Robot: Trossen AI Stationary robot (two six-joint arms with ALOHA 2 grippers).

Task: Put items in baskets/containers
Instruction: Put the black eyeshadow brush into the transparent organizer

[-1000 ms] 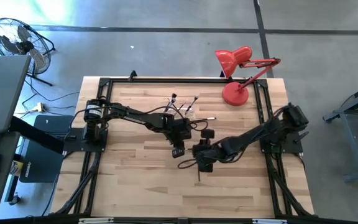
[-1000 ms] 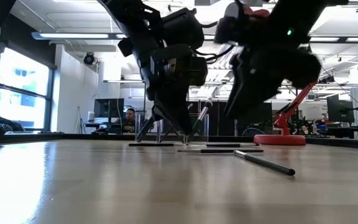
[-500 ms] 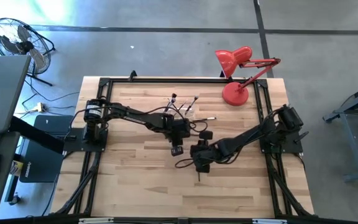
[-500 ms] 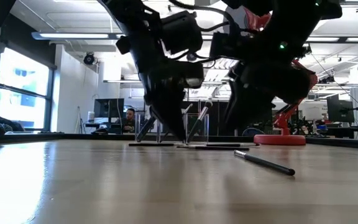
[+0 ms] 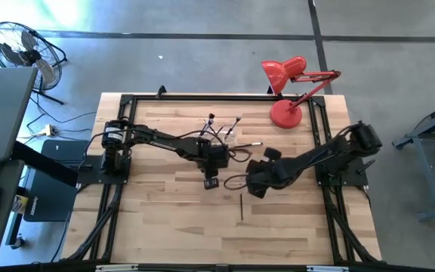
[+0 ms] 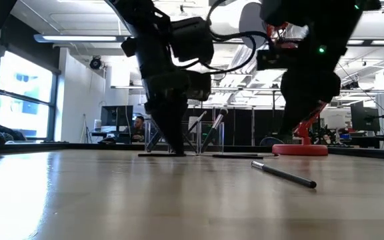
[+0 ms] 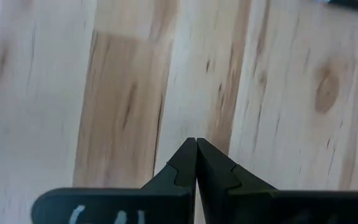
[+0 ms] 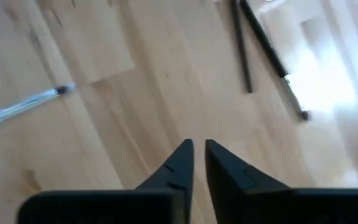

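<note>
A clear holder [image 5: 222, 134] stands at the table's far middle, with several dark brushes [image 5: 216, 123] leaning out of it; the low view shows those brushes [image 6: 207, 129] slanting upward. One brush [image 5: 242, 208] lies loose on the wood nearer the front edge, and shows as a brush [image 6: 283, 173] in the low view. Another brush [image 5: 252, 143] lies beside the holder. My left gripper [image 7: 196, 143] is shut and empty, pointing down at bare wood near the table's middle [image 5: 211, 182]. My right gripper [image 8: 197, 146], right of it [image 5: 252, 185], keeps a narrow gap with nothing in it.
A red desk lamp [image 5: 285, 112] stands at the far right corner. In the right wrist view a silvery brush [image 8: 25, 106] and two dark brushes [image 8: 267, 51] lie on the wood ahead of the fingers. A dark frame [image 5: 127, 102] runs along the table's edges.
My right gripper has drawn away from above the loose brush near the front, going toward the table's right and a little toward the far edge, rolling as it went. The brush has stayed flat where it lay and now shows in full.
</note>
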